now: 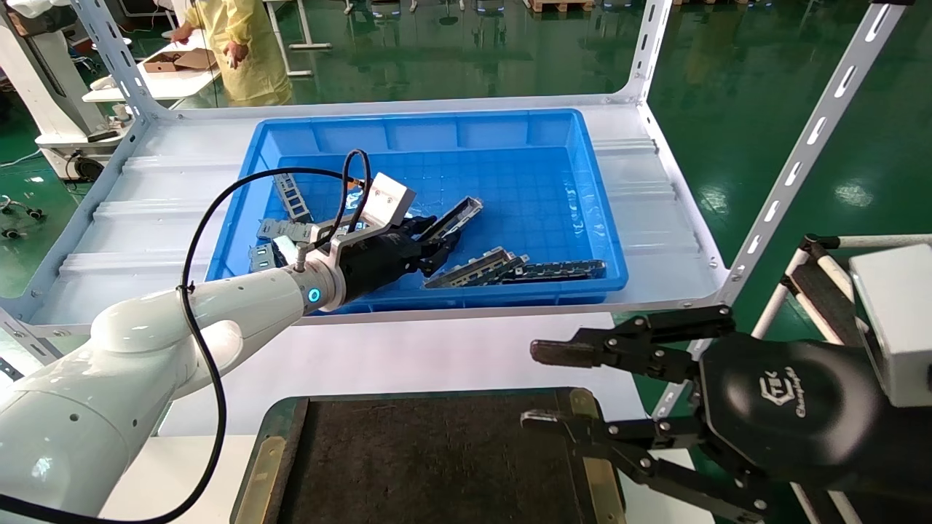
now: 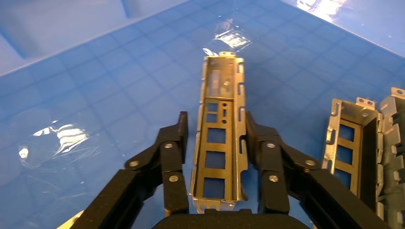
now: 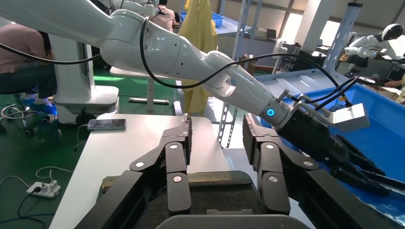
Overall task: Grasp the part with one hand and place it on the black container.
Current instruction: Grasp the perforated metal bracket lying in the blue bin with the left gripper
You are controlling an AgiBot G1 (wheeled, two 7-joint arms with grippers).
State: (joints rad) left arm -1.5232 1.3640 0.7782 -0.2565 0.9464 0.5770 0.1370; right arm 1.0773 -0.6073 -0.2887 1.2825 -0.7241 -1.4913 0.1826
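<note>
The part [image 1: 457,217], a long silver channel with rectangular cut-outs, sits tilted at the frame's centre, lifted at its far end. The black container [image 1: 429,458], a shallow felt-floored tray with brass strips, lies at bottom centre.

2 tools [image 1: 439,245] [image 1: 542,386], 1 blue bin [image 1: 568,189], 1 black container [image 1: 437,458].

White arm [image 1: 182,320], blue-lit ring, black claw [image 1: 437,244] (linkage fingers, silver screws)
</note>
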